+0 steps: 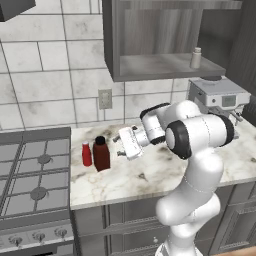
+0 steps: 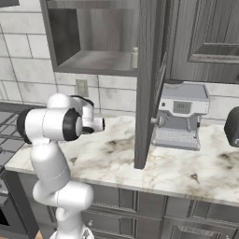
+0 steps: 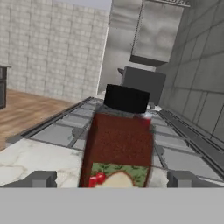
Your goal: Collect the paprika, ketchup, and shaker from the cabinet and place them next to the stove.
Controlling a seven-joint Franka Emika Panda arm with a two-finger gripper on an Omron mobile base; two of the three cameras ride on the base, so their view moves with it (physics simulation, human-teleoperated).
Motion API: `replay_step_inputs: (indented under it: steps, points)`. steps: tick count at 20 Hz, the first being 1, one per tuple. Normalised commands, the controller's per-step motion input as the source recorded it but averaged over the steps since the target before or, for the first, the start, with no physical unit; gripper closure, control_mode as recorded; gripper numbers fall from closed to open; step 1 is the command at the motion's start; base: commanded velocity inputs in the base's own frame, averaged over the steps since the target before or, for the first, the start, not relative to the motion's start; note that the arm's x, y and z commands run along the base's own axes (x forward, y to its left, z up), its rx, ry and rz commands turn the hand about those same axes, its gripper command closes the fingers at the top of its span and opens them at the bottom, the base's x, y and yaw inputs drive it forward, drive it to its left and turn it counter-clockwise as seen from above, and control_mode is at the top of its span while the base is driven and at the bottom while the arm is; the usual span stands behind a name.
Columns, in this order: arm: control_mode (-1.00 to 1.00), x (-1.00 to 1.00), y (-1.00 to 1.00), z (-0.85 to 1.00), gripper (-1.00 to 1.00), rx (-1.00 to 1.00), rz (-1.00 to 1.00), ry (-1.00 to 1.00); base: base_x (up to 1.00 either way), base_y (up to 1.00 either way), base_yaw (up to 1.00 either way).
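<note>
Paprika (image 3: 118, 144) close before our released end effector (image 3: 111, 179)

We see its label with red berries, green leaves, no readable writing; it stands on the desk (image 1: 150, 172) beside the ketchup (image 1: 86, 154), near the stove (image 1: 35, 175). Shaker (image 1: 196, 58) stays in the cabinet (image 1: 155, 67).

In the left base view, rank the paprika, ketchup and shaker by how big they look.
1. paprika, clearly largest.
2. ketchup, slimmer and shorter, right beside it on the counter.
3. shaker, smallest-looking, though it stands farther off on the cabinet shelf, so distance shrinks it.
</note>
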Motion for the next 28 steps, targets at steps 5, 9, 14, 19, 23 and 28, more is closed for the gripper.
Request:
replay_step_inputs:
  steps: [5,9,14,19,23,28]
  points:
    - [-1.00,-0.71,-0.20,0.68,-1.00,-0.05,-0.20,0.00,0.00,0.00,0.00]
    - [-1.00,-0.61,-0.26,0.93,-1.00,-0.07,-0.22,0.00,0.00,0.00,0.00]
    - [-1.00,-0.46,-0.28,0.97,-1.00,-0.06,-0.24,0.03,0.00,0.00,0.00]
    - [-1.00,-0.33,-0.35,0.81,-1.00,-0.01,-0.32,0.18,0.00,0.00,0.00]
    - [-1.00,-0.26,-0.32,0.65,-1.00,0.00,-0.37,0.25,0.00,0.00,0.00]
    - [-1.00,-0.32,-0.29,0.63,-1.00,-0.01,-0.37,0.20,0.00,0.00,0.00]
